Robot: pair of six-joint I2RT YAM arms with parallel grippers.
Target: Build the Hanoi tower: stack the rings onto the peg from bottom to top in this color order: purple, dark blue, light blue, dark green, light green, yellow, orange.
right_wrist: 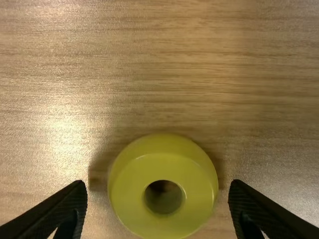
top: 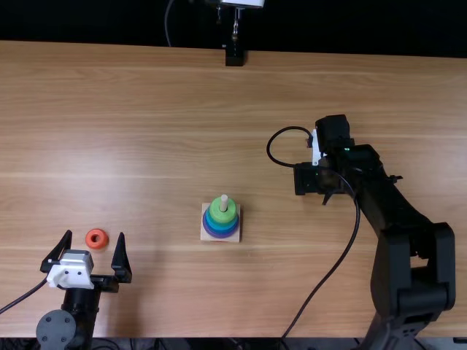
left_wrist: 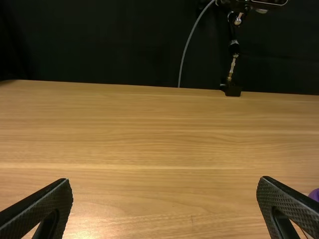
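Note:
In the top view my left gripper is at the lower left, open, with the orange ring lying between its fingertips. My right gripper is low over the table, right of the tower. In the left wrist view my left gripper has widely parted fingers, and a purple ring peeks in at the edge. The yellow ring lies flat between the open fingers of my right gripper, touching neither. The square base carries a purple ring, blue rings and a green ring on top, around the peg.
The wooden table spreads around both arms. A dark stand rises at its far edge. The right arm's black cable loops over the table between that arm and the tower.

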